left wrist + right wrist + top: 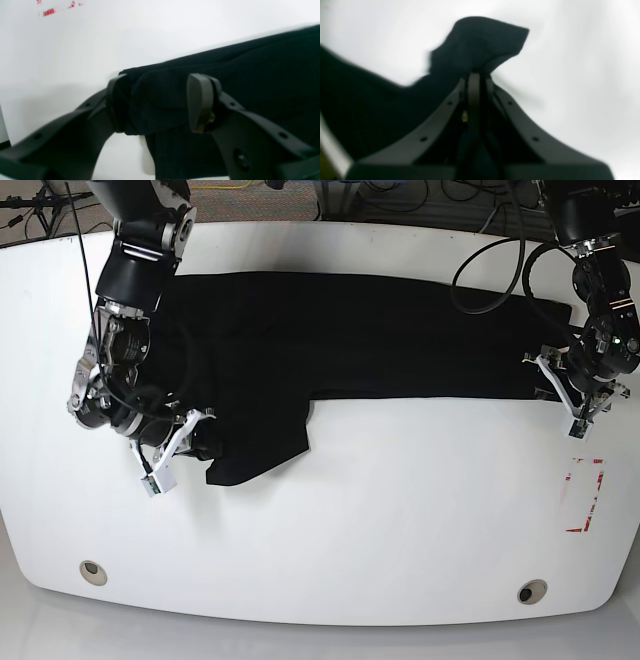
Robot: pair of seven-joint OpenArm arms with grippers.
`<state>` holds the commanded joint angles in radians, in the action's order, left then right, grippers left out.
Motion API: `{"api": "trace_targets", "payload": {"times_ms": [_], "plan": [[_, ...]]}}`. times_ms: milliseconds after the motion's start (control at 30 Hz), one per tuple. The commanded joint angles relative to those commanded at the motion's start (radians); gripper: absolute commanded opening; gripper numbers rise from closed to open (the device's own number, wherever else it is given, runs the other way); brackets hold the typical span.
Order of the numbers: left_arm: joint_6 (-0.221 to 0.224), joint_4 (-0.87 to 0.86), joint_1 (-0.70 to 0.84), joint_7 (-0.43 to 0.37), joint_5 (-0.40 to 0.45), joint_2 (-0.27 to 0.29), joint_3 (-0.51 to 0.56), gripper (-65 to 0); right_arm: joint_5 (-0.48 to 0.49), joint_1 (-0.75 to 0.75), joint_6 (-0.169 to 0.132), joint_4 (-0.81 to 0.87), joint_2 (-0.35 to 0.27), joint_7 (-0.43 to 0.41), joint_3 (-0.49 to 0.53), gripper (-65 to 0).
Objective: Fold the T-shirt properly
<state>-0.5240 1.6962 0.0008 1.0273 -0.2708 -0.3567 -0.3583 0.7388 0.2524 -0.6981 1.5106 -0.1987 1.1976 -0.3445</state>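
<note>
The black T-shirt [350,340] lies spread across the far half of the white table [400,510], with a flap hanging toward the front left. No print shows. My right gripper [195,442] is at that front-left flap. In the right wrist view it [476,75] is shut on a raised bunch of the T-shirt [477,42]. My left gripper [548,380] is at the shirt's right end. In the left wrist view it [157,85] stands open, with a folded edge of the T-shirt [250,75] between its fingers [200,102].
A red marking [585,495] is on the table at the right, also in the left wrist view [50,11]. Two round holes [92,570] [532,591] sit near the table's front edge. Cables [500,270] run over the back right.
</note>
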Motion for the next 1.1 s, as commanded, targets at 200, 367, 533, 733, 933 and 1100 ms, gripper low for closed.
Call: {"api": "trace_targets", "payload": {"times_ms": [200, 367, 533, 733, 933, 1100], "plan": [[0.003, -0.002, 0.0, 0.0, 0.0, 0.0, 0.002, -31.3, 0.149, -0.095, 0.0, 0.107, -0.002, 0.097, 0.0, -65.0], [0.003, -0.002, 0.002, 0.0, 0.0, 0.0, 0.002, -31.3, 0.192, -0.172, 0.0, 0.173, -0.003, 0.126, 0.002, -65.0], [0.003, -0.002, 0.015, 0.0, 0.0, -0.002, 0.002, -31.3, 0.275, -0.256, 0.0, 0.258, -0.041, 0.137, 0.002, -65.0], [0.005, -0.003, 0.021, 0.0, 0.0, -0.002, 0.002, -31.3, 0.362, -0.345, 0.0, 0.33, -0.08, 0.137, 0.003, -65.0], [0.005, -0.046, 0.017, 0.0, 0.0, -0.002, 0.002, -31.3, 0.433, -0.407, 0.0, 0.342, -0.123, 0.137, 0.005, -63.7], [0.005, -0.068, 0.015, -0.002, 0.0, -0.002, 0.002, -31.3, 0.436, -0.433, 0.0, 0.338, -0.15, 0.137, 0.026, -49.9]]}}
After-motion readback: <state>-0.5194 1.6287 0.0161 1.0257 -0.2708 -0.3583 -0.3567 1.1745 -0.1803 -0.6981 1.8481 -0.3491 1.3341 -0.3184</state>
